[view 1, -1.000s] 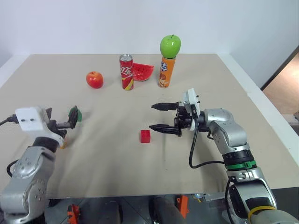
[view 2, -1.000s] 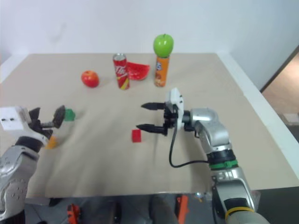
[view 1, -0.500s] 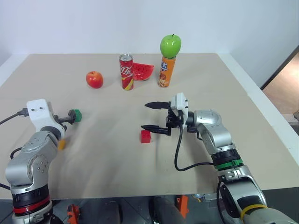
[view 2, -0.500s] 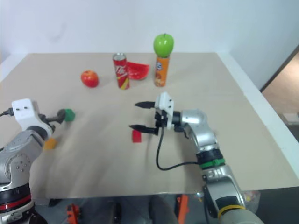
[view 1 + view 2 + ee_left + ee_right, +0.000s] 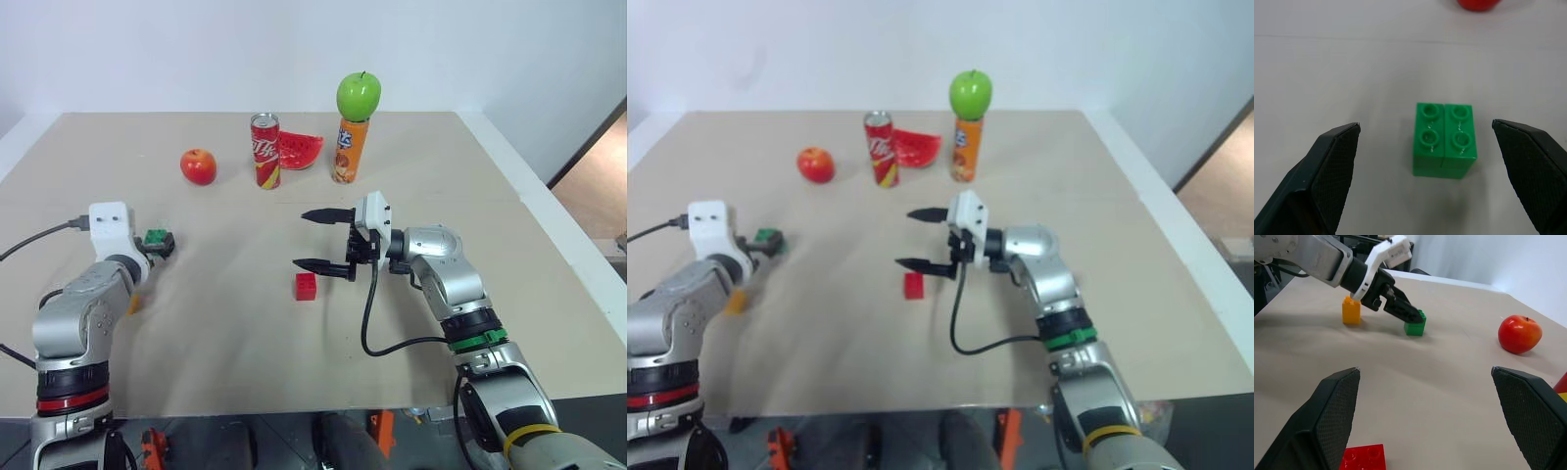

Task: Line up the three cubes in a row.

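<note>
The green cube (image 5: 1444,139) rests on the table at the left, and my left gripper (image 5: 1425,126) is low over it, open, with one finger on each side and gaps between. An orange-yellow cube (image 5: 1351,310) stands just behind that arm, mostly hidden by it in the head views (image 5: 735,301). The red cube (image 5: 306,286) lies near the table's middle. My right gripper (image 5: 301,239) hovers just above and right of the red cube, open and pointing left, holding nothing. The right wrist view also shows my left gripper's fingers (image 5: 1400,311) at the green cube (image 5: 1414,327).
At the back of the table stand a red apple (image 5: 198,166), a soda can (image 5: 265,150), a watermelon slice (image 5: 299,150) and an orange bottle (image 5: 345,150) with a green apple (image 5: 358,96) on top. The table's right edge (image 5: 549,230) runs close to my right arm.
My left gripper has moved forward and down until its open fingers straddle the green cube. My right gripper has drifted slightly left over the red cube. No cube has moved.
</note>
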`<control>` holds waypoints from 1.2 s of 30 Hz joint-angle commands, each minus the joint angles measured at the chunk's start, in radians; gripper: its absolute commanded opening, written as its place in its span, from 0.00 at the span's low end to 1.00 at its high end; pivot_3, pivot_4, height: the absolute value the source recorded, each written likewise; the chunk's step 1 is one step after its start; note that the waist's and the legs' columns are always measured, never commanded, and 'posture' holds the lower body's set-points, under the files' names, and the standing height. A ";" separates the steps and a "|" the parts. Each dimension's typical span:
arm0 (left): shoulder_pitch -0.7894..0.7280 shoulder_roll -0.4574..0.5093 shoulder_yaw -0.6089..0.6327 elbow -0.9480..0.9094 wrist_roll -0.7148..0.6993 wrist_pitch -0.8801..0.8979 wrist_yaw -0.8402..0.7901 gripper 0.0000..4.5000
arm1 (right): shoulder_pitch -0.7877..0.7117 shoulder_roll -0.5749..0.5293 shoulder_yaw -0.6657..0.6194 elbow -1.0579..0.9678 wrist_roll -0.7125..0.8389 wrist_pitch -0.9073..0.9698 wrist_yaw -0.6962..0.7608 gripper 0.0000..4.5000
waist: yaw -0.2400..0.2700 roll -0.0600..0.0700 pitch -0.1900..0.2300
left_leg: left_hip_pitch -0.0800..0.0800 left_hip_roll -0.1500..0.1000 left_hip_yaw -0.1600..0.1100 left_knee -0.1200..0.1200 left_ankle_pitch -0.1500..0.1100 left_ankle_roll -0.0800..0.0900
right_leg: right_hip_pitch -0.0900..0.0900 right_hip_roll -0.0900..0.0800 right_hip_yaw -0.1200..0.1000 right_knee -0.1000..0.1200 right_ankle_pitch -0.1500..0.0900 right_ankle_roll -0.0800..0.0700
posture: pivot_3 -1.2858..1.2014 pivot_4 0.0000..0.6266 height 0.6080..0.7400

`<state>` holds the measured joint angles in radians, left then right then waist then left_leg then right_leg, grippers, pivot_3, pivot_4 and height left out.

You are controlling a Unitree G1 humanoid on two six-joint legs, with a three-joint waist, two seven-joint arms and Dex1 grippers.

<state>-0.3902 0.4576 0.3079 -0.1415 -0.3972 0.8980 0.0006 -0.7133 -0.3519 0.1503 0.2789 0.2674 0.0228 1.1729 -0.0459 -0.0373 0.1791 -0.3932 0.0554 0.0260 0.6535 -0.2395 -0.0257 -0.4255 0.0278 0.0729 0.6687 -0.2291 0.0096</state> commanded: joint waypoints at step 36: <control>-0.090 0.017 -0.039 0.079 0.093 -0.025 -0.104 0.30 | 0.005 -0.043 -0.004 -0.046 -0.011 -0.015 -0.015 1.00 | 0.000 0.000 0.000 | 0.000 -0.001 0.000 0.000 0.000 0.000 | 0.000 -0.001 0.000 0.000 0.000 0.001 | 0.52 0.24 1.00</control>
<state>-0.4644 0.4506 0.2761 -0.0278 -0.3137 0.9082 -0.0773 -0.6857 -0.3897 0.1526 0.2547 0.2513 0.0236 1.1539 -0.0460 -0.0373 0.1791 -0.3936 0.0547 0.0258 0.6535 -0.2396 -0.0259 -0.4257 0.0272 0.0729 0.6687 -0.2293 0.0101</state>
